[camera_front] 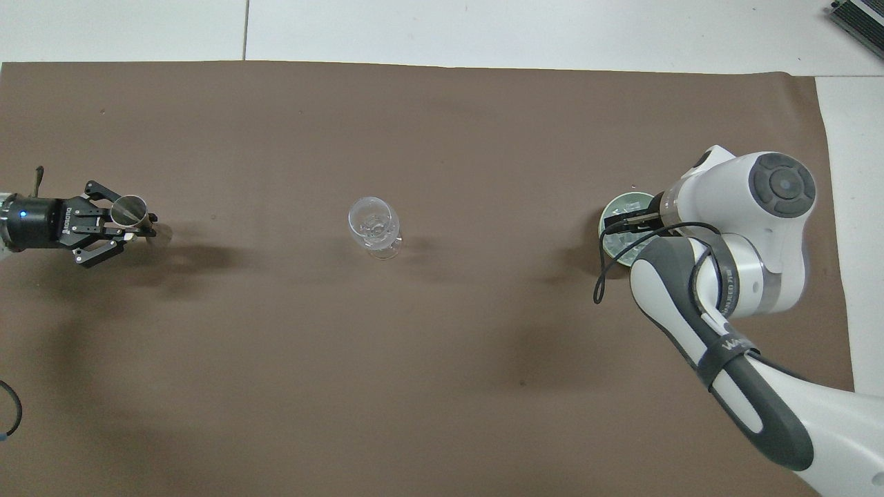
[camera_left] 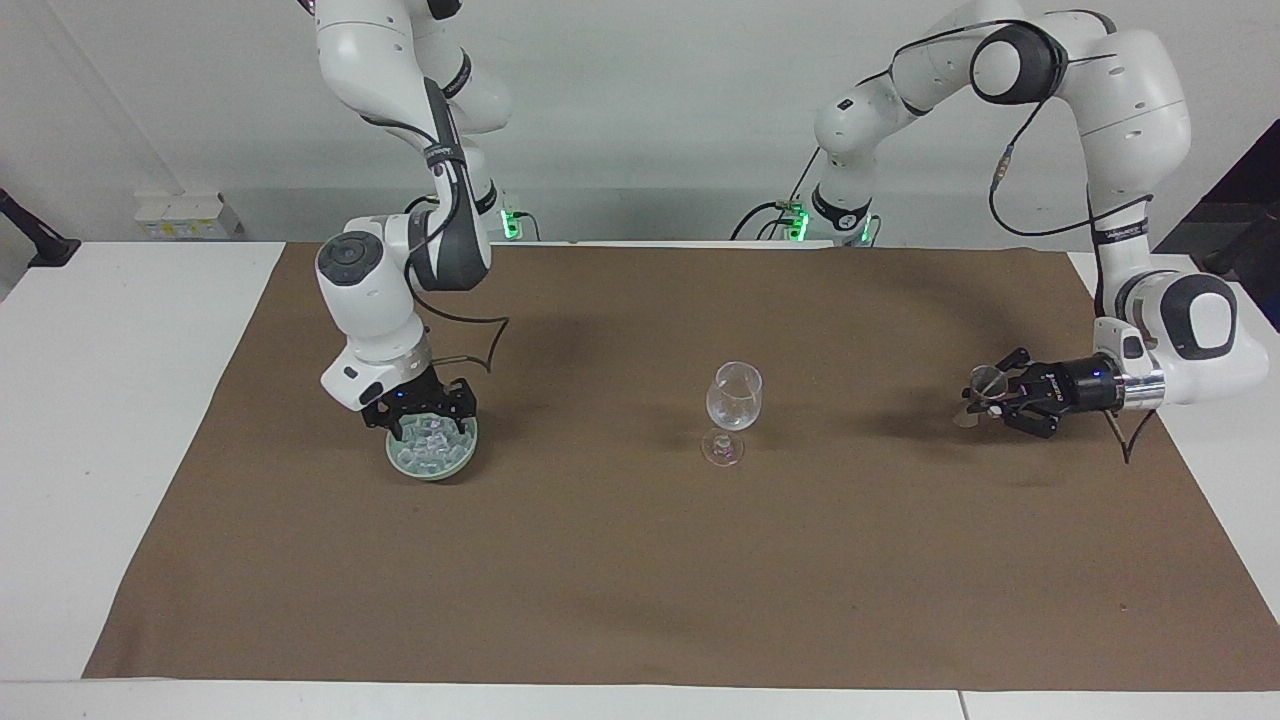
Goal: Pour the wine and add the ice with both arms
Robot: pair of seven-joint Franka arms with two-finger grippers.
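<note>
A clear stemmed glass [camera_left: 734, 395] [camera_front: 373, 224] stands upright mid-cloth. Toward the right arm's end sits a pale green bowl [camera_left: 430, 470] [camera_front: 617, 204] heaped with ice [camera_left: 432, 442] [camera_front: 615, 243]. My right gripper [camera_left: 425, 422] is open and low over the bowl, its fingertips down at the ice; from overhead its wrist covers most of the bowl. Near the left arm's end, my left gripper [camera_left: 992, 400] [camera_front: 135, 224] is shut on a metal jigger [camera_left: 980, 385] [camera_front: 128, 209], tilted and well above the cloth. Wine is out of view.
A brown cloth [camera_left: 640, 580] covers most of the white table [camera_left: 110, 400]. A black cable [camera_left: 480, 345] loops from the right arm's wrist above the bowl. Small white boxes [camera_left: 180, 215] sit at the table's edge nearest the robots.
</note>
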